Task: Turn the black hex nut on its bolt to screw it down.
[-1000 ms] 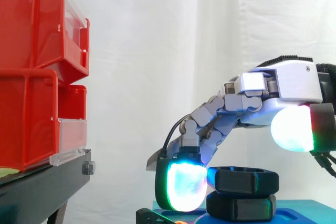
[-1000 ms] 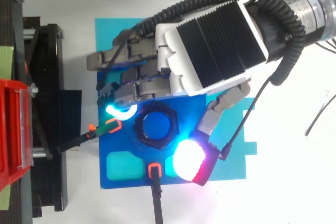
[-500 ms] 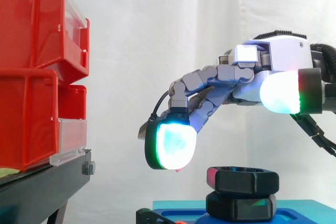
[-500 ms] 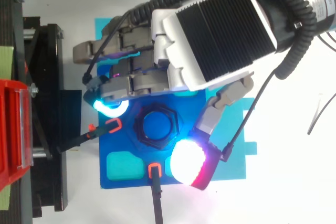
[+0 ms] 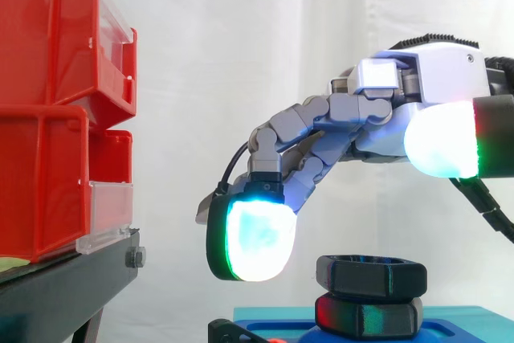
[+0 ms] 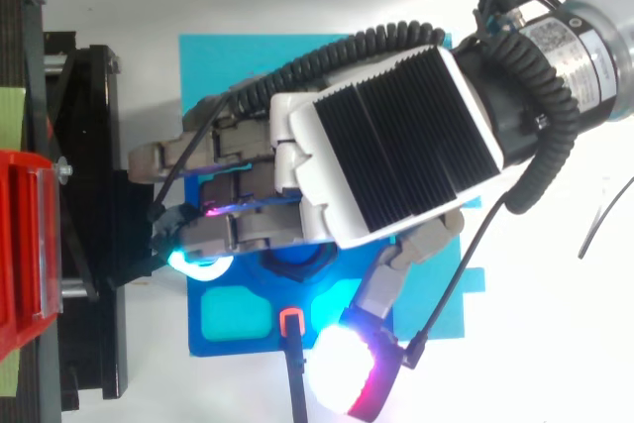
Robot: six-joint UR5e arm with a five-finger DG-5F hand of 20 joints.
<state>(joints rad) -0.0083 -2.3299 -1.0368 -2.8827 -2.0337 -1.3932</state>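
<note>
Side view. Hand (image 5: 377, 122) poised over black hex nut (image 5: 371, 276), clear of it. Fingers loosely bent and spread, clasping nothing. White-cyan fingertip pad (image 5: 253, 238) just left of the nut at about its height, a gap between. Thumb pad (image 5: 440, 140) high on the right. Nut seated level on a second black hex piece (image 5: 368, 316) atop blue base (image 5: 450, 332). Red bins (image 5: 48, 118) on black stand (image 5: 64, 291) at far left.

Top view. Back of the hand across the blue base, covering most of the nut, with a sliver of dark rim visible below the fingers. Cyan mat (image 6: 213, 66) beneath the base. Orange-tipped black plug (image 6: 290, 322) at the base's lower edge.
</note>
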